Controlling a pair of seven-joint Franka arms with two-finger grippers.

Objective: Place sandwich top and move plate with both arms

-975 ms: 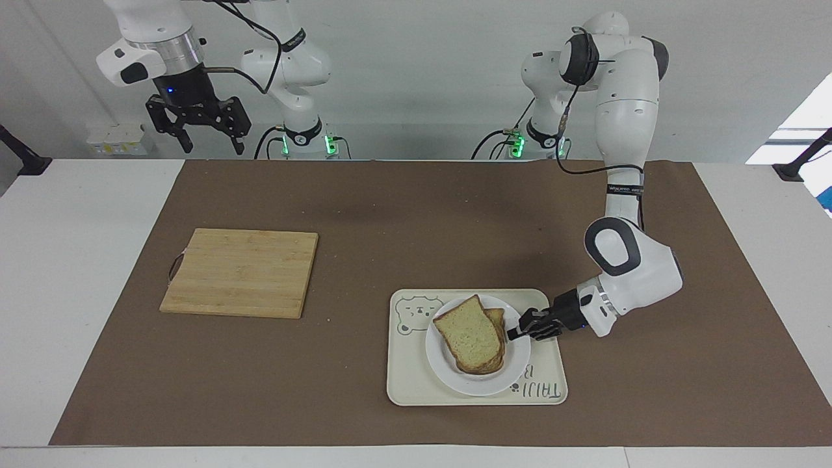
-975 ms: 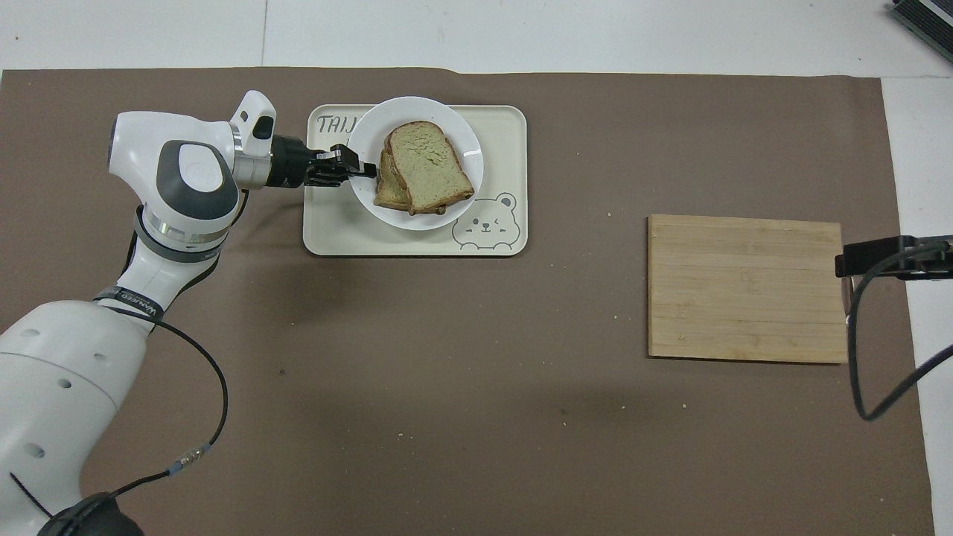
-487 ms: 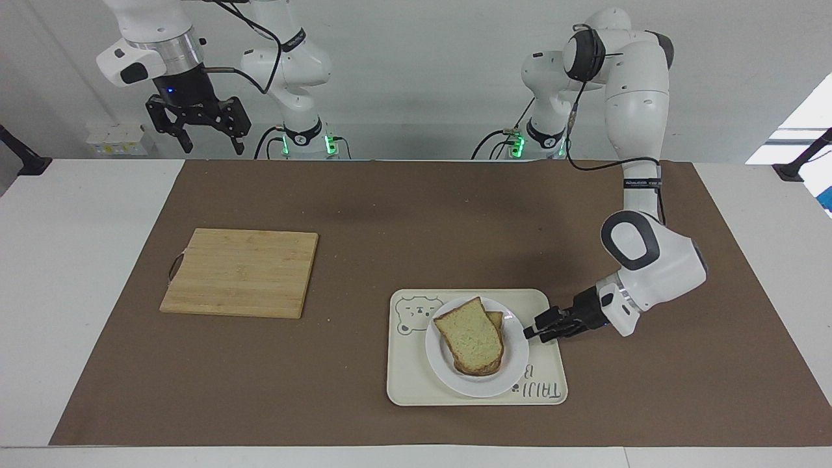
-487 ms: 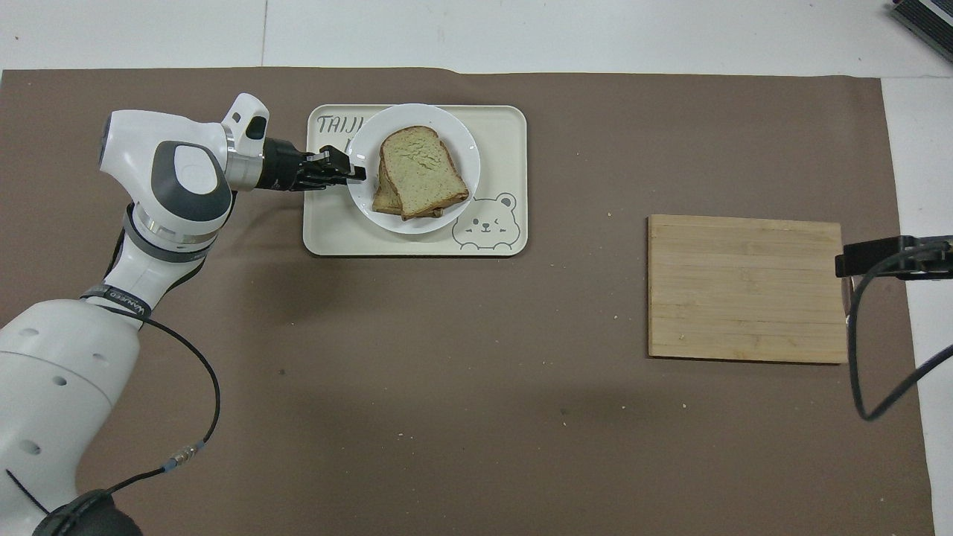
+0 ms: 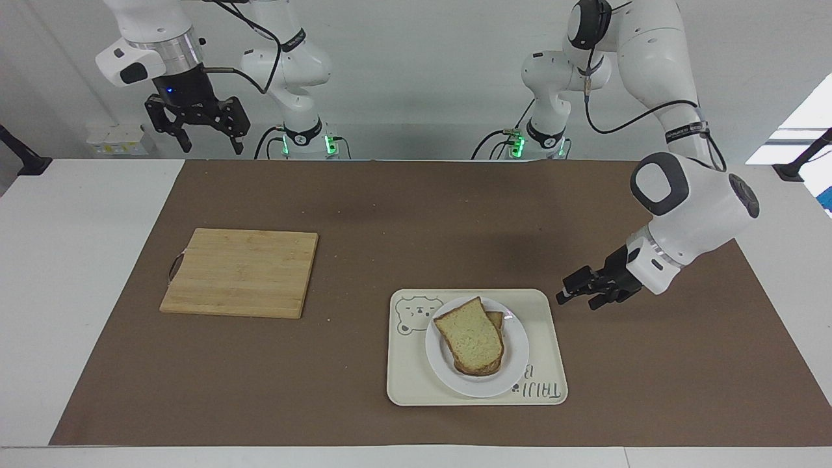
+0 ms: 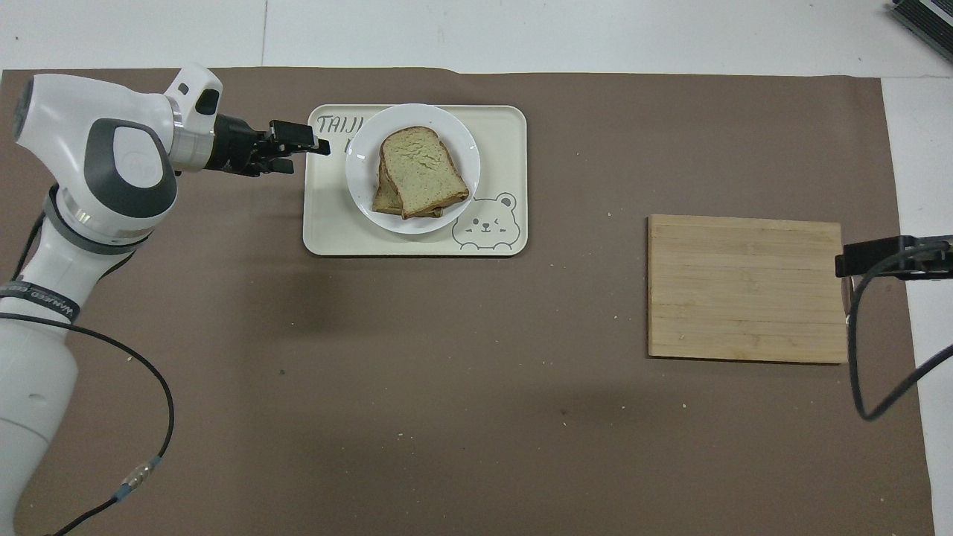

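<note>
The sandwich top [image 5: 472, 337] lies flat on a lower slice [image 5: 496, 318] on the round white plate [image 5: 515, 364]. It also shows in the overhead view [image 6: 421, 170], on the plate [image 6: 362, 175]. My left gripper [image 5: 567, 296] is open and empty. It hangs in the air over the mat, just off the tray's edge toward the left arm's end. In the overhead view the left gripper [image 6: 313, 143] is at the tray's edge. My right gripper [image 5: 211, 147] is open and waits high up at the right arm's end.
The plate stands on a cream rectangular tray [image 5: 409, 383] with a bear drawing [image 6: 485, 223]. A wooden cutting board [image 5: 240, 272] lies on the brown mat toward the right arm's end; it also shows in the overhead view [image 6: 744, 286].
My left gripper has drawn back from the plate and risen, moving toward the left arm's end. The plate has settled on the tray. The right arm has not moved.
</note>
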